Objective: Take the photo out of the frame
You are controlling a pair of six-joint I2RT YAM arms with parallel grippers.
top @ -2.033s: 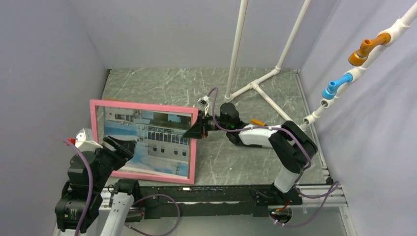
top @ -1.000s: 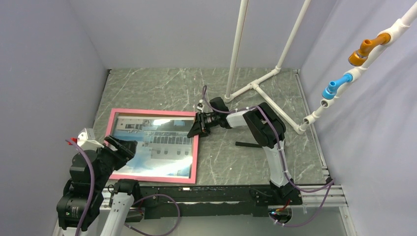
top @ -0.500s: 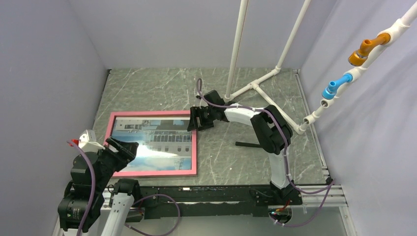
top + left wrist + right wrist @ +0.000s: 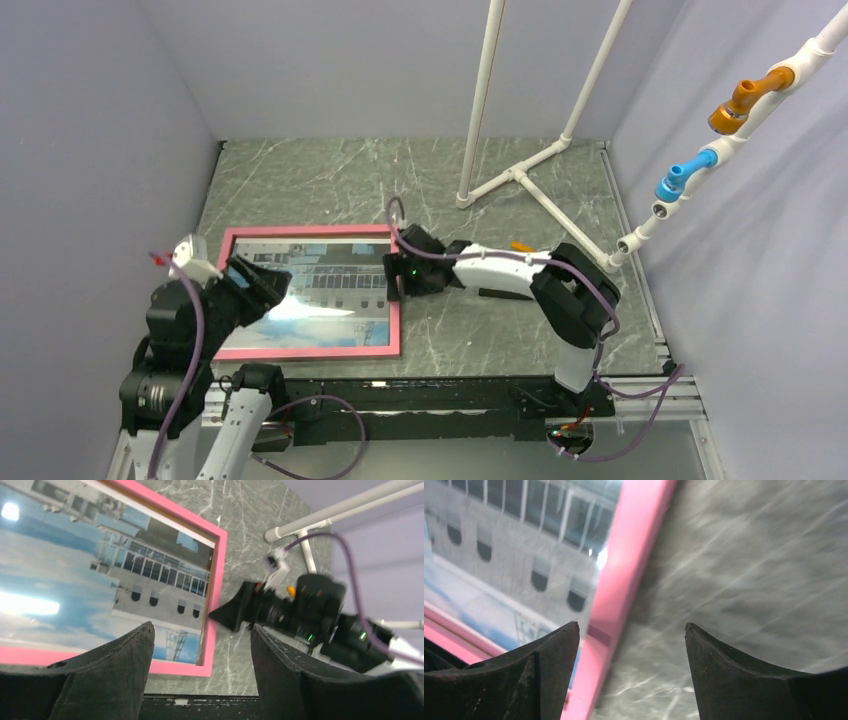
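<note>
The frame (image 4: 310, 352) lies flat on the marbled grey surface (image 4: 480, 335), on its left half, with the photo (image 4: 320, 290) inside it, building and blue sky face up under a bright patch of glare

The right pincer (image 4: 392, 279) reaches in from the right and sits low at the frame's right-hand rail, about halfway along it. In the right wrist view the pincer (image 4: 630, 626) has its two dark fingers (image 4: 549, 665) wide apart, and the pink rail (image 4: 634, 565) runs through the gap below them, nearer one finger than the other; the photo (image 4: 514, 560) fills the side beyond it and bare surface (image 4: 754, 580) the other. Nothing is clamped between the fingers. That view is smeared, so whether a fingertip touches the rail cannot be told. From the left wrist, the right pincer (image 4: 220, 614) points its tip at the outer edge of the frame (image 4: 220, 570)

The left pincer (image 4: 262, 285) hangs above the frame's left part, over the photo's near-left area. Its fingers (image 4: 100, 670) stand well apart with nothing between them, and the photo (image 4: 75, 580) and the pink near rail show below and beyond the gap, untouched by the left pincer (image 4: 201, 627)
</note>
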